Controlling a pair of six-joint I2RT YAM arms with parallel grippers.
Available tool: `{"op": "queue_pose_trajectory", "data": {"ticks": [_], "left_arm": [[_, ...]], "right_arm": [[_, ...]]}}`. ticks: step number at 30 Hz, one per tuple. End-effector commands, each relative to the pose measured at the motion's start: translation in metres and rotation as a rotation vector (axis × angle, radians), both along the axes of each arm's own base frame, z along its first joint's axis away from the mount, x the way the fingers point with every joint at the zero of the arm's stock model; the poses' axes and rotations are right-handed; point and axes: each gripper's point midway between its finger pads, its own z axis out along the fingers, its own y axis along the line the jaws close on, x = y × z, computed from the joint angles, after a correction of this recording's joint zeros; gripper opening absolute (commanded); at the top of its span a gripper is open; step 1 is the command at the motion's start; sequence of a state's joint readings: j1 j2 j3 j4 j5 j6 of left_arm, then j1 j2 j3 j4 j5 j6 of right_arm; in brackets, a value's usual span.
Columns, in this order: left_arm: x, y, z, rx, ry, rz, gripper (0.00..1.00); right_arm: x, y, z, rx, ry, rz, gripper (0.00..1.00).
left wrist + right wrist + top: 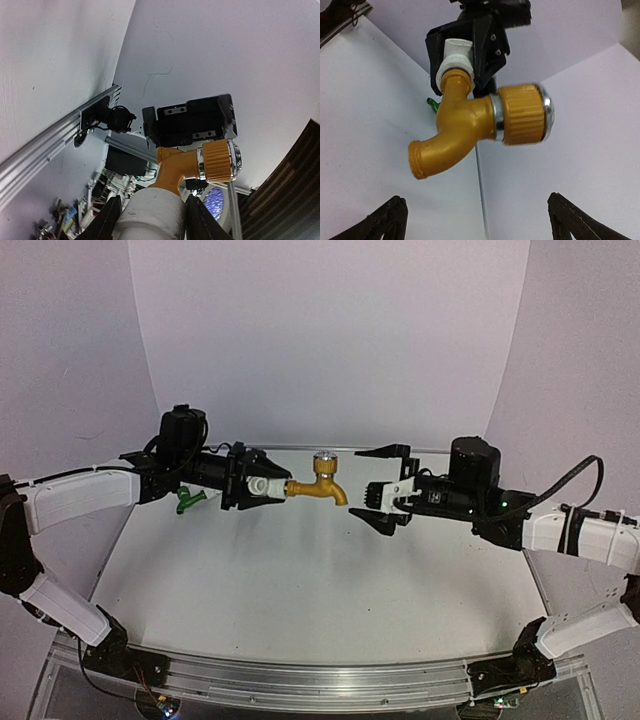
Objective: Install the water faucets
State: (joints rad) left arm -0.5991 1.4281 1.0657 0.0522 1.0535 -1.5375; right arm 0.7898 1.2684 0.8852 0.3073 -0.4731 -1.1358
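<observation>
Midair, yellow-gold faucet (pixel 322 485), knob up, spout down; green faucet (pixel 188 502) seemingly flat, far left.

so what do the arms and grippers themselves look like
The left arm and right arm are white shelled links with black joints and a black cylindrical housing at each wrist. The left gripper and right gripper are black, with tapered pointed fingers. A black cable loops above the right arm, where a green light glows.

Soft, even, faintly violet light; the counter (pixel 300 590) shows only pale shadows. The top view is grainy. Close up, the yellow-gold faucet (pixel 465 120) smears at its knob edge; the white fitting (pixel 150 215) looks soft.
</observation>
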Motion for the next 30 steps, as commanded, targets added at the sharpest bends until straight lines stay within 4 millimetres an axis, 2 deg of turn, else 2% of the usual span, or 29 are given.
{"op": "queue_pose_trajectory", "data": {"ticks": [1, 5, 8, 15, 18, 22, 27, 30], "left_arm": [[-0.019, 0.004, 0.005, -0.013, 0.167, -0.065, 0.0], [-0.025, 0.005, -0.007, 0.006, 0.237, -0.096, 0.0], [-0.026, 0.005, -0.006, 0.007, 0.25, -0.103, 0.0], [-0.022, 0.002, -0.009, 0.011, 0.253, -0.105, 0.0], [-0.023, 0.002, -0.008, 0.01, 0.251, -0.109, 0.0], [-0.022, 0.001, -0.005, 0.003, 0.236, -0.117, 0.0], [-0.022, 0.0, 0.0, -0.008, 0.205, -0.133, 0.0], [-0.021, -0.001, 0.001, -0.011, 0.193, -0.136, 0.0]], "right_arm": [[-0.021, 0.014, 0.036, -0.021, -0.421, 0.158, 0.98], [-0.033, 0.022, 0.037, -0.027, -0.547, 0.209, 0.98], [-0.041, 0.031, 0.03, -0.052, -0.605, 0.248, 0.98], [-0.046, 0.058, 0.018, -0.122, -0.727, 0.281, 0.96], [-0.048, 0.065, 0.014, -0.129, -0.722, 0.298, 0.89], [-0.042, 0.072, 0.005, -0.148, -0.693, 0.294, 0.73], [-0.031, 0.077, -0.004, -0.174, -0.688, 0.262, 0.63], [-0.029, 0.078, -0.003, -0.171, -0.677, 0.257, 0.48]]}}
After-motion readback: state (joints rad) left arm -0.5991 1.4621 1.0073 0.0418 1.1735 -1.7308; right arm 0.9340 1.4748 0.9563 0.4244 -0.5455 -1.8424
